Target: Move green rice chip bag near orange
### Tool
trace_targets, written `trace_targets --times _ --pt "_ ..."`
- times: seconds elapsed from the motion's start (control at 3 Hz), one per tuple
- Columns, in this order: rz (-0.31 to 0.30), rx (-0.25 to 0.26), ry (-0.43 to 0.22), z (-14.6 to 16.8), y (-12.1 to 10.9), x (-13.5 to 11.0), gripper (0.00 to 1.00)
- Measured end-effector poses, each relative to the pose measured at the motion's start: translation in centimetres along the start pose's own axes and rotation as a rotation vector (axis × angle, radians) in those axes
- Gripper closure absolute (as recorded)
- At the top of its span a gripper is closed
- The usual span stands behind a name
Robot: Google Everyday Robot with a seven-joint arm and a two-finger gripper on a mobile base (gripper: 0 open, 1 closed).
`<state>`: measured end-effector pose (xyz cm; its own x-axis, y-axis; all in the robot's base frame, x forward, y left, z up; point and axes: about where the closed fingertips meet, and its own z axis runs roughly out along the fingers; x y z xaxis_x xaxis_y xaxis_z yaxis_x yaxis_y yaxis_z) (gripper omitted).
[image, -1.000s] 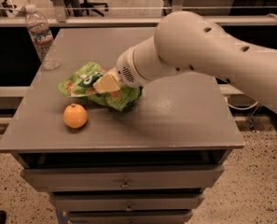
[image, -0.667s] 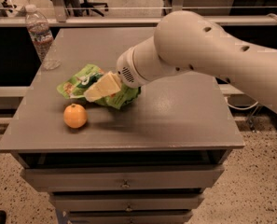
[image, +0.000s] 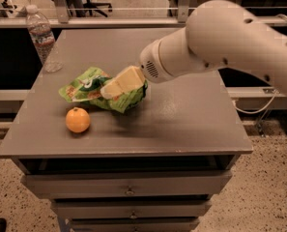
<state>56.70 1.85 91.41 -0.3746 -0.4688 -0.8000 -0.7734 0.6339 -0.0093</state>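
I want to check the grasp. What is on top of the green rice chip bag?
The gripper lies over the right end of the green rice chip bag. The bag surface beneath it is covered, so contact cannot be confirmed.

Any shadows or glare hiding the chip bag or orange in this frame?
Camera view: warm, dim light; soft shadows lie under the green rice chip bag and the orange, both readable; the gripper sits over the bag's right end, covering part; no harsh glare on the tabletop.
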Motion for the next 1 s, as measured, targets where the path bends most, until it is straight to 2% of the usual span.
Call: trace_targets --times 0.33,0.67,1.0 --pt "0.031 0.027 -0.083 -4.2 -4.2 0.2 0.00" --pt "0.026 0.097 -0.199 -10.6 -10.0 1.0 0.00" --pt "-0.041 0.131 -0.207 -12.0 -10.8 1.1 0.00"
